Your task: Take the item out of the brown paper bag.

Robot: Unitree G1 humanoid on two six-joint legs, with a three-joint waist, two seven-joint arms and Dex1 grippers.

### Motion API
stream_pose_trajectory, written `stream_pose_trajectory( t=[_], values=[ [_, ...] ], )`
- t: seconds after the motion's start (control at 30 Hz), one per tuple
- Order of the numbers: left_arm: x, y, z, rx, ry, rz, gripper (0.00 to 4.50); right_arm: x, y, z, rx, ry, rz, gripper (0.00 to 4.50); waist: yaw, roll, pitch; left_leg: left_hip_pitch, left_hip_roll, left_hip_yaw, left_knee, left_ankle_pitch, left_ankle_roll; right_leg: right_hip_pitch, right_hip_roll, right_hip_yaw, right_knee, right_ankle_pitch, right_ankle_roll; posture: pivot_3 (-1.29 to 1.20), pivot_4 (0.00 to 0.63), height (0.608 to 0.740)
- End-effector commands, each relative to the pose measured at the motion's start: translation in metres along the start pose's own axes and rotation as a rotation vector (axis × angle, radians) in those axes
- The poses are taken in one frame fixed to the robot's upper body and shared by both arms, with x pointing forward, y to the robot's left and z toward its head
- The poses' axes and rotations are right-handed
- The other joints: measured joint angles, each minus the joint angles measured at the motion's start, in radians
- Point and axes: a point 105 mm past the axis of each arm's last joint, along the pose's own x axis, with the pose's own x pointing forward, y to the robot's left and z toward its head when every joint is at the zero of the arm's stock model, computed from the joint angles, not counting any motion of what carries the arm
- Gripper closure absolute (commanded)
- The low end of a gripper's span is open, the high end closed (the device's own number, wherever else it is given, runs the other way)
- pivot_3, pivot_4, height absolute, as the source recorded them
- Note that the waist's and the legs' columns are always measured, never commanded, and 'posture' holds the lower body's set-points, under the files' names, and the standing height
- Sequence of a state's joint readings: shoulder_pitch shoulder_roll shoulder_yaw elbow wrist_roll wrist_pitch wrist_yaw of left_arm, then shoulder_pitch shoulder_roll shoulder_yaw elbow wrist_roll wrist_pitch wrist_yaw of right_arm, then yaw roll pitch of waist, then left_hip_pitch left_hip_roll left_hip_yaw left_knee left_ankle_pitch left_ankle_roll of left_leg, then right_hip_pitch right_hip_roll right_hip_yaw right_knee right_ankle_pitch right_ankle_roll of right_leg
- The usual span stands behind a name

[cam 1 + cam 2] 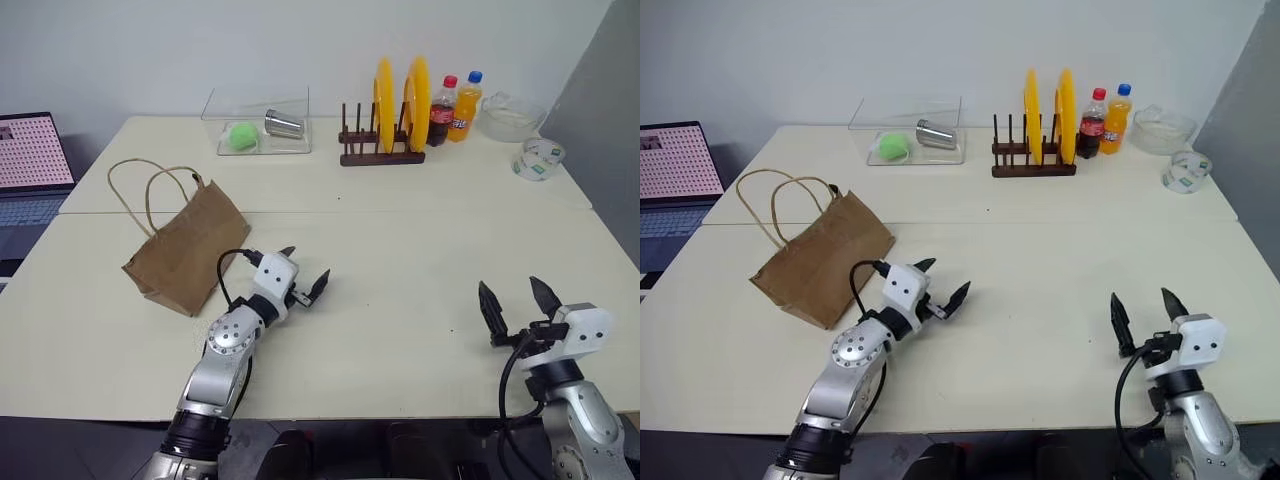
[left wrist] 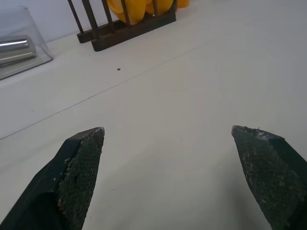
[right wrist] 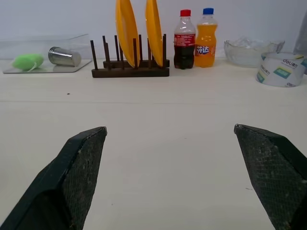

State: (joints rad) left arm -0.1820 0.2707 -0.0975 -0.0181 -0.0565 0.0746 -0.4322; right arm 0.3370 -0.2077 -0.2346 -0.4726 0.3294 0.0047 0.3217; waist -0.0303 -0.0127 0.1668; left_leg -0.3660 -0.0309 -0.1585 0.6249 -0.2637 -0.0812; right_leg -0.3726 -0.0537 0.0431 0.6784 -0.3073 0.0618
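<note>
From the head cameras, you look down on a cream table (image 1: pixel 400 250) where the creased brown paper bag (image 1: pixel 188 252) lies on its side at the left, its two thin beige cord handles (image 1: pixel 150 190) looped toward the back edge. The item it is said to hold cannot be seen; the bag hides whatever is inside. Your left gripper (image 1: pixel 304 274) hovers just beside the bag's near right corner, black fingers spread wide and holding nothing. Your right gripper (image 1: pixel 518 301) stands well apart at the near right of the table, fingers also spread wide and empty. Along the back sit a clear plastic tray (image 1: pixel 256 122) with a green ball (image 1: pixel 241 136) and a steel cup (image 1: pixel 283 123) on its side, a dark wooden rack (image 1: pixel 381 152) carrying two yellow plates (image 1: pixel 398 95), a cola bottle (image 1: pixel 441 111), an orange soda bottle (image 1: pixel 465 106), a clear glass bowl (image 1: pixel 510 116) and a roll of tape (image 1: pixel 538 159). A laptop (image 1: pixel 30 170) sits beyond the table's left edge.

In the left wrist view, the left gripper's two textured fingertips (image 2: pixel 79 167) stand far apart over bare tabletop, with the rack's base (image 2: pixel 129 28) and the steel cup (image 2: pixel 14 48) ahead.

In the right wrist view, the right gripper's fingertips (image 3: pixel 81 167) are equally wide, facing the rack, both bottles, the bowl and the tape.
</note>
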Motion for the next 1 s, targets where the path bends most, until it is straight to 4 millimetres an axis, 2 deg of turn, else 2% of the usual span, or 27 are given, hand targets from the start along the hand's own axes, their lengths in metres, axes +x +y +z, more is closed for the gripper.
stream_pose_trajectory(
  t=[0.03, 0.47, 0.6, 0.77, 0.9, 1.0],
  values=[
    [0.002, 0.003, 0.010, 0.000, -0.053, -0.009, 0.02, -0.002, 0.002, 0.013, -0.032, -0.054, -0.006, 0.00, 0.000, 0.000, 0.000, 0.000, 0.000, 0.000, 0.000, 0.000, 0.000, 0.000, 0.000, 0.000, 0.000, 0.000, 0.000, 0.00, 0.150, 0.740],
    [-0.001, 0.017, 0.011, 0.049, -0.034, 0.072, 0.02, -0.001, 0.003, 0.011, -0.048, -0.033, 0.022, 0.00, 0.000, 0.000, 0.000, 0.000, 0.000, 0.000, 0.000, 0.000, 0.000, 0.000, 0.000, 0.000, 0.000, 0.000, 0.000, 0.00, 0.150, 0.740],
    [-0.006, 0.029, 0.017, 0.068, -0.043, 0.141, 0.02, 0.004, 0.006, 0.015, -0.046, -0.039, 0.037, 0.00, 0.000, 0.000, 0.000, 0.000, 0.000, 0.000, 0.000, 0.000, 0.000, 0.000, 0.000, 0.000, 0.000, 0.000, 0.000, 0.00, 0.150, 0.740],
    [-0.025, 0.053, 0.029, 0.074, -0.047, 0.270, 0.02, 0.023, 0.021, 0.040, 0.004, -0.091, 0.165, 0.00, -0.003, 0.001, 0.001, 0.000, 0.000, 0.000, 0.000, 0.000, 0.000, 0.000, 0.000, 0.001, 0.000, 0.000, 0.000, 0.00, 0.150, 0.740],
    [-0.050, 0.065, 0.048, 0.058, -0.058, 0.367, 0.02, 0.043, 0.053, 0.074, 0.015, -0.129, 0.470, 0.00, -0.005, 0.000, 0.002, 0.000, 0.000, 0.000, 0.001, 0.000, 0.000, 0.000, 0.000, 0.000, 0.000, 0.000, 0.000, 0.00, 0.150, 0.740],
    [-0.069, 0.068, 0.058, 0.027, -0.047, 0.386, 0.02, 0.048, 0.073, 0.087, 0.001, -0.109, 0.659, 0.00, -0.001, -0.002, 0.004, 0.000, 0.000, 0.000, 0.001, 0.000, 0.000, 0.000, 0.000, -0.001, 0.000, 0.000, 0.000, 0.00, 0.150, 0.740]
  ],
)
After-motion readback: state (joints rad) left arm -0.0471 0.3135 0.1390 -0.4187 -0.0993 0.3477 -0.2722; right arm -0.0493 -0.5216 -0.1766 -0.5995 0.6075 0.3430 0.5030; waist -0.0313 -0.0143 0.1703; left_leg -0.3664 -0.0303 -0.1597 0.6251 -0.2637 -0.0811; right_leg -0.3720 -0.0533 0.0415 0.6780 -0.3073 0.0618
